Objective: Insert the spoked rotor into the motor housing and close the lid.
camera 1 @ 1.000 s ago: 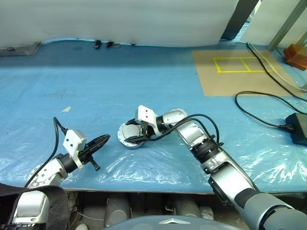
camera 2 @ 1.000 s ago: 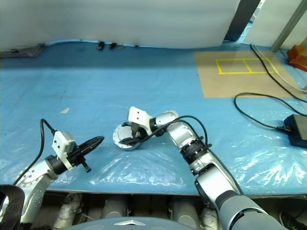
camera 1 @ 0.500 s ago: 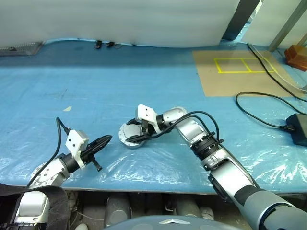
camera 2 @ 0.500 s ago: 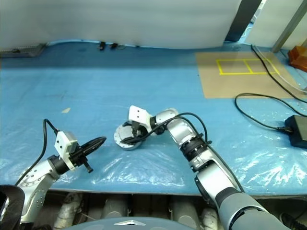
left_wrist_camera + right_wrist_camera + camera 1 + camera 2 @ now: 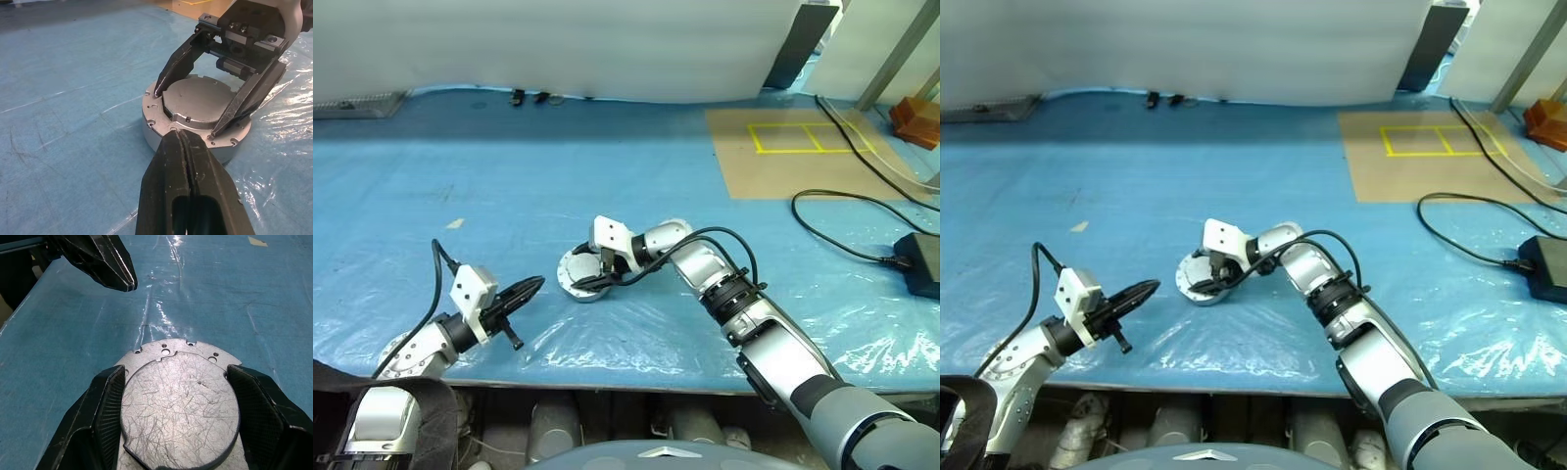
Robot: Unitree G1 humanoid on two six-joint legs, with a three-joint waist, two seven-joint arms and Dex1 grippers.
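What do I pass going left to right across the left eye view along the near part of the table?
Left gripper, shut → motor housing with the lid down on it → right gripper, fingers spread across the lid → black cable → black power adapter at the right edge.

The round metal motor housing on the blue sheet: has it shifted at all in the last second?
No. The motor housing sits at the same spot relative to the pale scrap on the blue sheet; the slight shift in the picture is the camera's.

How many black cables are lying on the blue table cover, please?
1: a black cable loops across the cover's far right side toward a black box at the edge; more may lie out of view.
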